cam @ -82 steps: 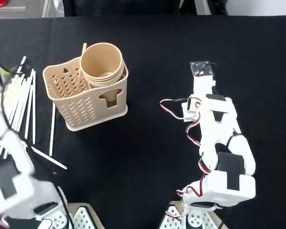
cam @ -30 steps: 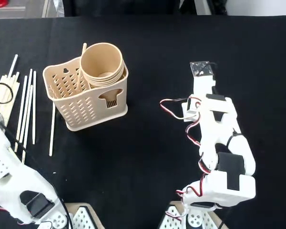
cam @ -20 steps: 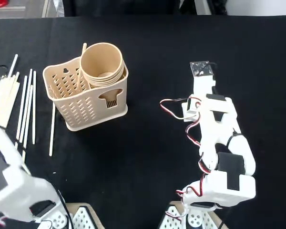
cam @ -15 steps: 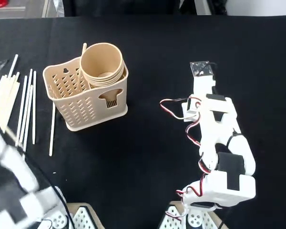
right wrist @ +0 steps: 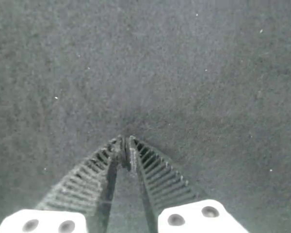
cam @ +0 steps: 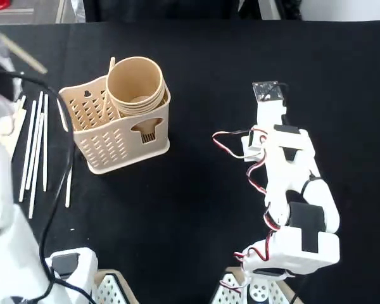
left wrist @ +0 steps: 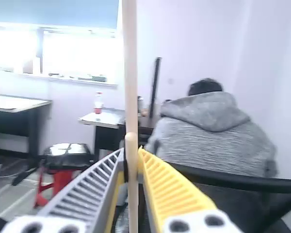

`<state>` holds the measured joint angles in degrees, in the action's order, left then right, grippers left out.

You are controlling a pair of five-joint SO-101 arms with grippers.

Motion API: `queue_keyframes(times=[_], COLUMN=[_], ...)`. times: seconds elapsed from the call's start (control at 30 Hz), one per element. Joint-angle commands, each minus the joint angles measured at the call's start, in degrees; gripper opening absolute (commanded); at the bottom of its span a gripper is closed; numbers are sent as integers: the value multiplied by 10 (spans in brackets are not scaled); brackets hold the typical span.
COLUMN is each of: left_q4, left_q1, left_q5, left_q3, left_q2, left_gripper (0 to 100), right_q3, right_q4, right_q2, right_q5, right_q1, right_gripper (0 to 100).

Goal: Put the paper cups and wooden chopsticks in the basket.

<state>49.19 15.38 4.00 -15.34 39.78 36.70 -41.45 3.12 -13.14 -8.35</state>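
A cream slotted basket (cam: 117,136) stands left of centre on the black cloth. A stack of paper cups (cam: 135,83) sits in it, and one wooden chopstick (cam: 111,64) pokes out beside them. Several loose chopsticks (cam: 35,149) lie on the cloth left of the basket. My left gripper (left wrist: 131,148) is shut on two chopsticks, which it holds raised in the air over the table's far left; one held chopstick (cam: 18,52) shows slanted there in the high view. My right gripper (right wrist: 125,144) is shut on nothing, low over bare cloth on the right (cam: 269,92).
The left arm's white body (cam: 3,209) and its black cable (cam: 54,190) hang over the near left corner. The right arm (cam: 291,183) lies along the right side. Bare cloth stretches between the basket and the right arm.
The left arm has risen from the loose chopsticks and swung toward the far left, carrying two chopsticks up. The right arm, basket and cups have not moved.
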Motion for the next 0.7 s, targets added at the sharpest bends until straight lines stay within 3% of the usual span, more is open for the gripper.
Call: queue_keyframes(times=[0.0, 0.17, 0.37, 0.53, 0.67], left_q4=[-74, -143, -146, -149, -157], left_q1=[-51, -54, -55, -55, -55], left_q5=[5, 5, 5, 5, 5], left_q3=[79, 225, 301, 314, 256], left_q2=[4, 11, 11, 11, 11], left_gripper=[28, 28, 28, 28, 28], right_q3=[-4, -4, -4, -4, -4], right_q4=[6, 6, 7, 7, 8], right_q2=[-7, -7, -7, -7, -7], right_q5=[-2, -3, -3, -3, -2], right_q1=[-4, -4, -4, -4, -4], right_gripper=[12, 12, 12, 12, 12])
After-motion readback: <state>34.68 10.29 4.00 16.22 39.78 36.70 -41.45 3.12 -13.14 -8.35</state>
